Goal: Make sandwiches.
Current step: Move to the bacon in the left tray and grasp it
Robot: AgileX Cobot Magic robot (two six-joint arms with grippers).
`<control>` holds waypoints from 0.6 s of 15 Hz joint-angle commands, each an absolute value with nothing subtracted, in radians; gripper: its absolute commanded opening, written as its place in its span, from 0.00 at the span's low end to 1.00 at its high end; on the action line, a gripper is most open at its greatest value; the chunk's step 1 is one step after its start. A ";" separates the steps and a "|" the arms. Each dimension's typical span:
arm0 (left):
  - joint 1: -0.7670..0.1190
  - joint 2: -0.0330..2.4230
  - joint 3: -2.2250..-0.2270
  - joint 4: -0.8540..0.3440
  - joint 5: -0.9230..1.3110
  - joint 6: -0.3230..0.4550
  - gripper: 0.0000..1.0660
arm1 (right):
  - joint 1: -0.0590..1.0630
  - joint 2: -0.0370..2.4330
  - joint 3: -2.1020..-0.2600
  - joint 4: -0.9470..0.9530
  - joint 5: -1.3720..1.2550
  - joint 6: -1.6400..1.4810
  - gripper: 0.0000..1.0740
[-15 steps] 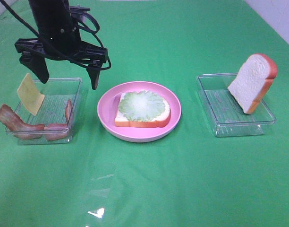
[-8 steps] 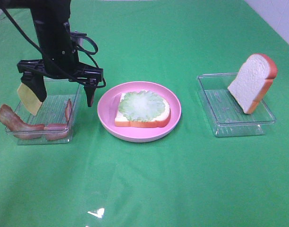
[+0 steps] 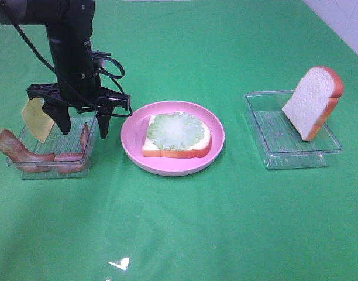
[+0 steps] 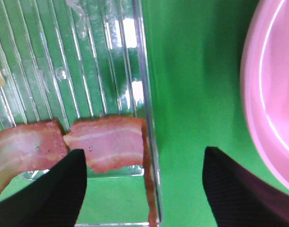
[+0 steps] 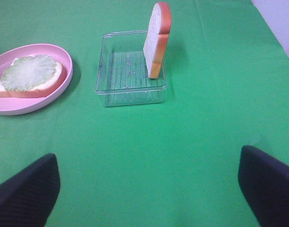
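Green cloth (image 3: 226,234): covers the whole desk; all items below stand on it.
Pink plate (image 3: 131,149): round, mid-desk, between the two clear trays and touching neither.
Sandwich base (image 3: 167,153): one white bread slice with orange-red crust, lying flat inside the pink plate; the bottom part of the sandwich.
Lettuce leaf (image 3: 178,131): pale green, frilled, spread flat on top of the sandwich base, covering most of it.
Left tray (image 3: 47,173): clear ribbed plastic, on the left side of the desk, just beside the plate.
Cheese slice (image 3: 37,120): square, yellow, propped tilted at the far-left side of the left tray.
Bacon strips (image 3: 26,154): reddish-brown with pale streaks, along the near side of the left tray; one drapes over the near-left corner, one stands on edge against the wall nearest the plate.
Right tray (image 3: 274,136): clear ribbed plastic, on the right side of the desk.
Second bread slice (image 3: 312,102): white, orange-red crust, standing tilted on its lower edge in the right tray's far corner.
Left pincer (image 3: 83,131): hangs over the left tray, released; one finger above the bacon, the other outside the tray wall over the cloth, grasping nothing.
Right pincer (image 5: 147,161): spread wide, released, above bare cloth well short of the right tray.
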State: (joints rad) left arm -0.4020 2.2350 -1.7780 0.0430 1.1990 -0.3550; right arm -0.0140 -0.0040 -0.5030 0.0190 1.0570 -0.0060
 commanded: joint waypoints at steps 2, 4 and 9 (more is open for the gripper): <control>-0.403 2.237 -1.772 0.032 1.210 -0.355 0.59 | -0.014 -0.028 -0.500 0.020 1.052 0.000 0.91; -0.406 2.237 -1.772 0.013 1.230 -0.354 0.59 | -0.014 -0.028 -0.500 0.020 1.052 0.000 0.91; -0.406 2.237 -1.772 0.011 1.243 -0.354 0.41 | -0.014 -0.028 -0.500 0.020 1.052 0.000 0.91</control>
State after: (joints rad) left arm -0.4030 2.2350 -1.7780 0.0160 1.2160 -0.3530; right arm -0.0140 -0.0040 -0.5030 0.0190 1.0570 -0.0060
